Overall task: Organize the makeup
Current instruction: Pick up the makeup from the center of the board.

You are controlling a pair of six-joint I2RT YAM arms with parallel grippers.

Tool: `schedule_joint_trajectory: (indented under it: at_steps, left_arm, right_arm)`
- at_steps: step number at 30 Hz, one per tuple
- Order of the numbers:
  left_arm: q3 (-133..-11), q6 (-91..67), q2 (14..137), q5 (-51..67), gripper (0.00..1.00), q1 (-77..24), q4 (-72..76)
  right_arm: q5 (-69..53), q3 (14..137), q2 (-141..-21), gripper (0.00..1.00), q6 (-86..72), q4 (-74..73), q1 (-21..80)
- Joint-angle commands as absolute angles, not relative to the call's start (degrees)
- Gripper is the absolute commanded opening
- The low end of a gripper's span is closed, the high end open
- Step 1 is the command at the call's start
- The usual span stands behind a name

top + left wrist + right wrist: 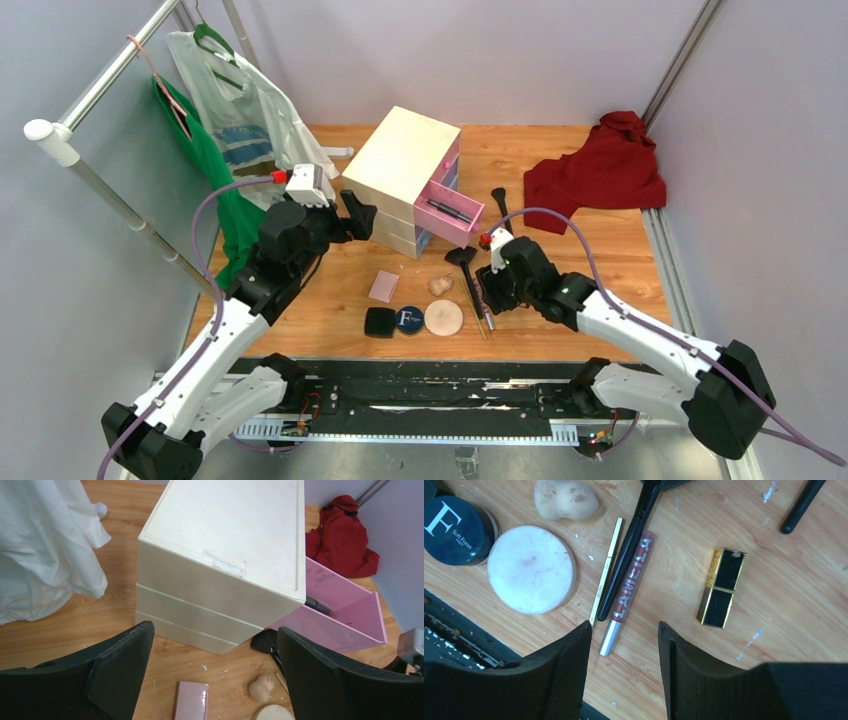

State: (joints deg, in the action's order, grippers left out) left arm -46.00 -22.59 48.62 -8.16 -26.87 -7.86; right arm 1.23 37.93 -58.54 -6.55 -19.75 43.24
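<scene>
- The right gripper (pixel 624 628), fingers apart and empty, hovers over the red lip pencil (pixel 626 580) mid-frame; a pickup seems underway.
- Next, probably: lower, close on it, carry it to the pink drawer (pixel 463 231).
- The left gripper (pixel 215 630) gapes empty.

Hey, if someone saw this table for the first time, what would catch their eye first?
The cream chest in the middle of the table stands out first, its pink drawer pulled open. A red cloth lies bunched in the far right corner. Near the front edge, the right end effector hovers open over a reddish tube, near the navy compact and beige puff.
</scene>
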Motion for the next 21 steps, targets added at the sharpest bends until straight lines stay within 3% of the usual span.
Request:
schedule_joint_trajectory:
  at_steps: [1, 21]
  left_arm:
    - [-45.3, -22.4, 47.5, -8.5, 0.98, -27.3, -7.1]
    - [-44.9, -22.3, 48.7, -8.4, 0.98, -27.3, -6.1]
  right_arm:
    - [2.6, 36.6, -62.3, 0.5, -9.2, -12.0, 44.1]
    - [6.1, 34.3, -73.4, 0.43, -9.9, -4.2, 43.6]
